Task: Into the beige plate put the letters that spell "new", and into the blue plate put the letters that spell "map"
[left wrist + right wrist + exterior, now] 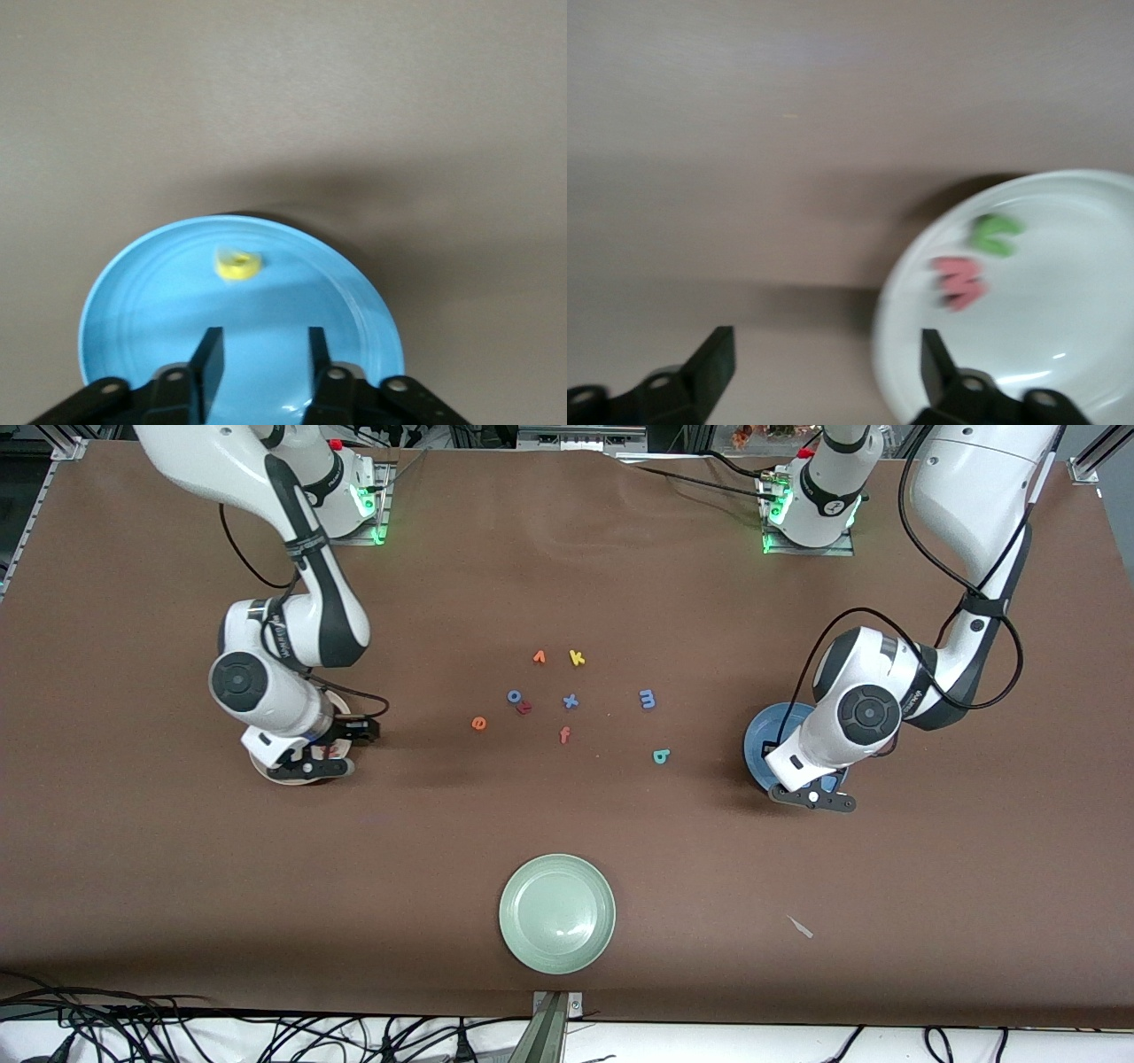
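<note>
My right gripper (332, 751) (824, 354) hangs open at the edge of the beige plate (266, 771) (1072, 310), nothing between its fingers. The green n (996, 234) and pink-red w (959, 282) lie in that plate. My left gripper (819, 786) (261, 354) is open and empty over the blue plate (762, 735) (151, 301), where the yellow a (237, 264) lies. On the table between the two plates are the orange e (478, 724), blue m (648, 699) and teal p (661, 756).
Other letters lie mid-table: yellow k (577, 658), a small orange letter (539, 657), blue o (514, 696), small red letter (524, 708), blue x (570, 701), orange f (564, 734). A pale green plate (557, 912) sits nearest the front camera.
</note>
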`<action>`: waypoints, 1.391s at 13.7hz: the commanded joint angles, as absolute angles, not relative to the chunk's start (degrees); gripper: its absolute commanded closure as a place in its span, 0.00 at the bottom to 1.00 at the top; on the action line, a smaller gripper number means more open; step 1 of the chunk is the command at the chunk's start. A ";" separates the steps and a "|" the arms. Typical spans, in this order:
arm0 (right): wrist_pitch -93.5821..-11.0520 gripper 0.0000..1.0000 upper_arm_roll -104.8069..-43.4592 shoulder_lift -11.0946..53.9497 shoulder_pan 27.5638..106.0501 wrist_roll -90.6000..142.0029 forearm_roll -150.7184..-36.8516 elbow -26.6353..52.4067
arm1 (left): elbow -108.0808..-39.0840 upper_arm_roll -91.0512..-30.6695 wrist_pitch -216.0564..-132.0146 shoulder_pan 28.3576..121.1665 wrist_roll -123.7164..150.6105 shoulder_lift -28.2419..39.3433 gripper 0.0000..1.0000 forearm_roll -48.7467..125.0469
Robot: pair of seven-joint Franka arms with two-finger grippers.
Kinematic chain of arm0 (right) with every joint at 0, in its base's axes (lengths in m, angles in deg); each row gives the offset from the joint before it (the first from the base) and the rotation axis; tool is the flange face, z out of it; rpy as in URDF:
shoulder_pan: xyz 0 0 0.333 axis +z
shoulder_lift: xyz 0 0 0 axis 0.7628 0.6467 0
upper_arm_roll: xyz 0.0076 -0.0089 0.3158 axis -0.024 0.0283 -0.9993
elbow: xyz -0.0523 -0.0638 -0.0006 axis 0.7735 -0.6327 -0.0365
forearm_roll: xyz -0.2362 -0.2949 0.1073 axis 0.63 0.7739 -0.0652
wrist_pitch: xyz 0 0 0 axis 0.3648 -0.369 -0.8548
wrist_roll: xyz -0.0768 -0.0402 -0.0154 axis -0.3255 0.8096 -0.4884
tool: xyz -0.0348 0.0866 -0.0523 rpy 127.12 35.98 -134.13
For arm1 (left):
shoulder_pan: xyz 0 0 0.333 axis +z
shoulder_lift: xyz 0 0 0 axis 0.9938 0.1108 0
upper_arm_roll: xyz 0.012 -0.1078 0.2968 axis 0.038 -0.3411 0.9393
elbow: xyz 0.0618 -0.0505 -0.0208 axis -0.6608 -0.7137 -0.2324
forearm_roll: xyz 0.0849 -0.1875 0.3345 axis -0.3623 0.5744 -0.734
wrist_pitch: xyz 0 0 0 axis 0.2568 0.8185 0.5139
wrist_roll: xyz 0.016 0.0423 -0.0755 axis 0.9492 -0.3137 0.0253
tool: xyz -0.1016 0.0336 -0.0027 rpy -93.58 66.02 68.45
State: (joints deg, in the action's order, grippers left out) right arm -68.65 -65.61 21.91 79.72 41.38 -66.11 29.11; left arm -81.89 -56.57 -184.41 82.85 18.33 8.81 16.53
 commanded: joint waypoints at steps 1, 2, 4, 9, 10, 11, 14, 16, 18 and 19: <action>-68.88 0.00 -70.33 20.90 79.59 53.71 -66.61 29.18 | -81.89 -57.39 -183.87 82.58 18.68 8.41 0.00 15.62; -70.02 0.00 -72.44 20.99 79.59 58.37 -66.61 29.18 | -81.63 -58.08 -183.87 82.49 19.03 8.41 0.00 15.88; -73.44 0.00 -74.65 21.78 81.07 65.07 -66.61 29.26 | -81.19 -60.28 -183.79 82.32 21.13 8.41 0.00 20.17; -82.93 0.00 -74.66 27.04 88.29 76.52 -66.34 29.35 | -81.10 -68.10 -185.45 79.95 41.23 10.68 0.00 22.48; -83.99 0.00 -74.57 28.10 88.99 76.61 -66.34 29.26 | -81.27 -69.15 -187.37 77.68 44.49 11.91 0.00 22.48; -85.31 0.00 -74.66 29.24 89.43 76.70 -66.34 29.26 | -81.88 -69.17 -189.74 75.57 47.92 12.53 0.00 22.48; -88.04 0.01 -74.66 30.83 89.87 77.58 -66.43 29.09 | -82.85 -69.08 -191.43 72.13 51.47 13.68 0.12 21.86; -88.13 0.06 -74.66 30.83 89.87 77.67 -66.43 29.09 | -86.17 -69.08 -194.49 70.89 53.04 13.50 0.12 21.78; -88.13 0.17 -74.66 30.92 89.96 77.75 -66.52 29.09 | -89.87 -68.99 -198.98 71.15 53.05 13.16 0.14 21.69; -88.13 0.24 -74.66 30.92 89.96 77.67 -66.52 29.09 | -90.32 -68.90 -198.90 71.24 53.05 12.89 0.15 21.69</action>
State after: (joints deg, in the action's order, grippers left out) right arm -87.64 -74.88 30.99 89.44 77.06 -66.11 29.10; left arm -87.58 -69.17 -197.02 70.82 52.74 14.34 21.37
